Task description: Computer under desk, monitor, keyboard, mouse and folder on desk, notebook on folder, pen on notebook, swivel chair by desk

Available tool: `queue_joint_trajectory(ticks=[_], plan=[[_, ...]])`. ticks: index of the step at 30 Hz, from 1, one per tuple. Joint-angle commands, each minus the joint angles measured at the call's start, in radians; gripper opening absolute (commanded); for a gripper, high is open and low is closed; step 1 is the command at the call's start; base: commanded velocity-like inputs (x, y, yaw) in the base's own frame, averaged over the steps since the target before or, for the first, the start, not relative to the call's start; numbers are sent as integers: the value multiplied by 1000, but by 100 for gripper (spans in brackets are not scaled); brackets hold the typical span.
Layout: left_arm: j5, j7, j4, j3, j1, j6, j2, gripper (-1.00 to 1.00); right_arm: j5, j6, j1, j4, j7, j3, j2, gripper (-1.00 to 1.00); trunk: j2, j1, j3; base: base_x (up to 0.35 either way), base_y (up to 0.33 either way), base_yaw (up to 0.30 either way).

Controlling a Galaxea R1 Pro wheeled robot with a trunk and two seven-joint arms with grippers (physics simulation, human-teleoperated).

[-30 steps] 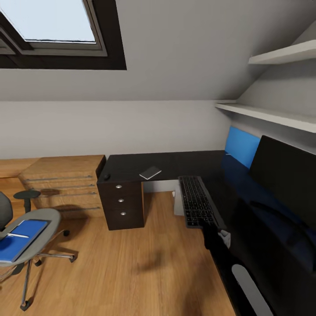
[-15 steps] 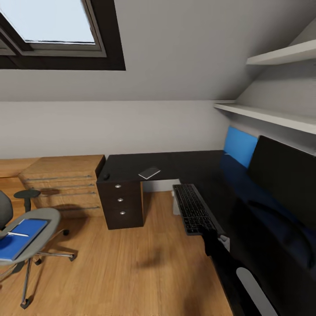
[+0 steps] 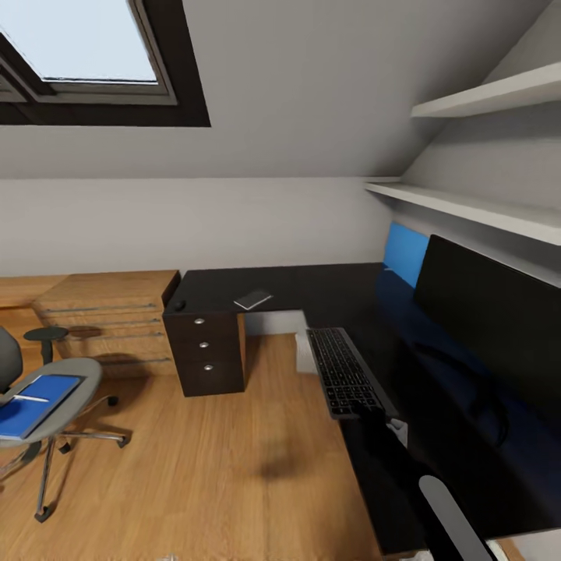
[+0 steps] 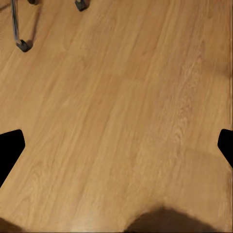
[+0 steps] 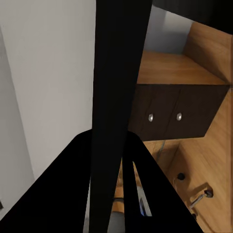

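Head view: the desk [image 3: 312, 292] carries the monitor [image 3: 499, 327] at right; the keyboard [image 3: 345, 372] overhangs its near edge, clamped in the right gripper [image 3: 374, 414]. Slide it fully on, beside the monitor. Left gripper [image 4: 116, 145] spread wide, empty.

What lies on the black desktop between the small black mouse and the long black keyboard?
In the head view, the thin dark notebook lies between mouse and keyboard.
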Motion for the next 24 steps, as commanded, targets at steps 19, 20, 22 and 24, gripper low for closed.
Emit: queue_joint_trajectory(ticks=[19,20,22,24], plan=[[226,-269,-63,252,-1,78,178,100,-5,-4,-2,4,0,0,-2,-100,-1,0,-1,-8,-318,0],[257,-320,-73,252,-1,111,198,100,-5,-3,-4,15,0,0,-4,-100,-1,0,-1,126,-335,0],[301,-390,-81,252,-1,157,223,100,-3,-3,-7,44,1,0,-4,-100,-1,0,-1,127,-333,0],[333,-438,-85,252,-1,191,240,100,-2,-2,-14,84,3,0,-5,-100,-1,0,-1,112,-307,0]])
